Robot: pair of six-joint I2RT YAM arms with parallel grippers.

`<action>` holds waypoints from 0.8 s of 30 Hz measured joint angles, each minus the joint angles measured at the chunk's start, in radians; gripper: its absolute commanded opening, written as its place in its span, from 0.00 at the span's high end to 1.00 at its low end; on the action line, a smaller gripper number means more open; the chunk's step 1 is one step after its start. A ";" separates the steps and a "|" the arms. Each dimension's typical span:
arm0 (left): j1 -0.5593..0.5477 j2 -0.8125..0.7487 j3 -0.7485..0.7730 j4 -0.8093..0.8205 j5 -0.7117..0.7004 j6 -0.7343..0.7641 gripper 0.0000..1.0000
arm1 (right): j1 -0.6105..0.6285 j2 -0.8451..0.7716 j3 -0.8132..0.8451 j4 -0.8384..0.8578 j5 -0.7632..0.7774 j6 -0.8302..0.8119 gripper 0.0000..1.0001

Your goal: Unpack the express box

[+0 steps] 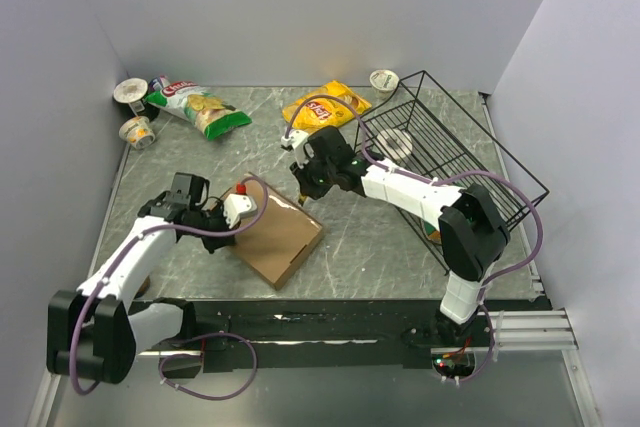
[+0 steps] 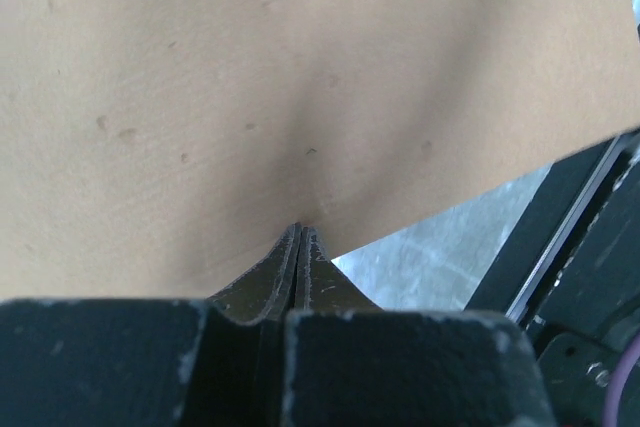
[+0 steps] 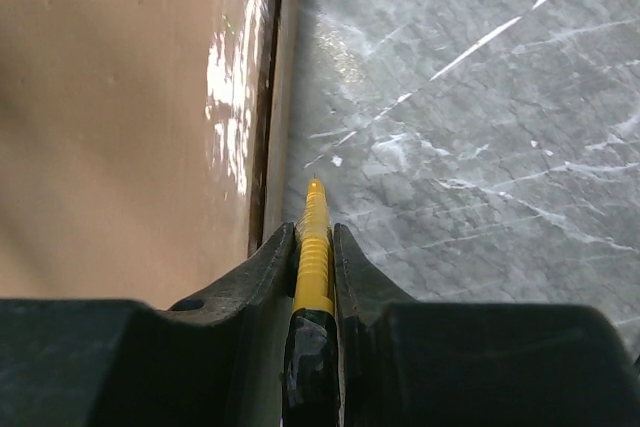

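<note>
The express box point(image 1: 281, 233) is a flat brown cardboard mailer lying closed in the middle of the table. My left gripper point(image 1: 250, 211) is shut with nothing between its fingers, and its tips press on the box top near the left far corner. In the left wrist view the shut gripper point(image 2: 302, 232) touches the cardboard point(image 2: 300, 77). My right gripper point(image 1: 308, 190) is shut on a thin yellow tool point(image 3: 316, 209). The tool tip points down at the table just beside the box's far right edge point(image 3: 268, 147).
A tilted black wire basket point(image 1: 484, 130) stands at the right with a white cup point(image 1: 394, 141) in it. A yellow chip bag point(image 1: 325, 107) and a green chip bag point(image 1: 200, 107) lie at the back. Small cups sit far left point(image 1: 136, 131) and far right point(image 1: 384, 80).
</note>
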 measured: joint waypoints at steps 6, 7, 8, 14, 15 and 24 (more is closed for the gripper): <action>0.000 -0.050 -0.021 -0.021 -0.037 0.024 0.99 | 0.006 0.005 0.005 0.000 -0.023 0.000 1.00; 0.000 -0.050 -0.021 -0.022 -0.037 0.027 0.99 | 0.006 0.007 0.010 -0.001 -0.031 0.000 1.00; 0.000 -0.051 -0.021 -0.023 -0.037 0.034 0.99 | 0.006 0.011 0.016 -0.002 -0.039 0.000 1.00; 0.002 -0.043 0.025 -0.107 -0.043 0.053 0.99 | 0.007 0.037 0.038 0.001 -0.059 0.001 1.00; 0.003 -0.042 0.048 -0.143 -0.040 0.053 0.99 | 0.007 0.043 0.039 0.001 -0.061 0.001 1.00; 0.018 -0.060 0.161 -0.304 -0.077 0.128 0.99 | 0.010 0.055 0.039 0.001 -0.059 0.000 1.00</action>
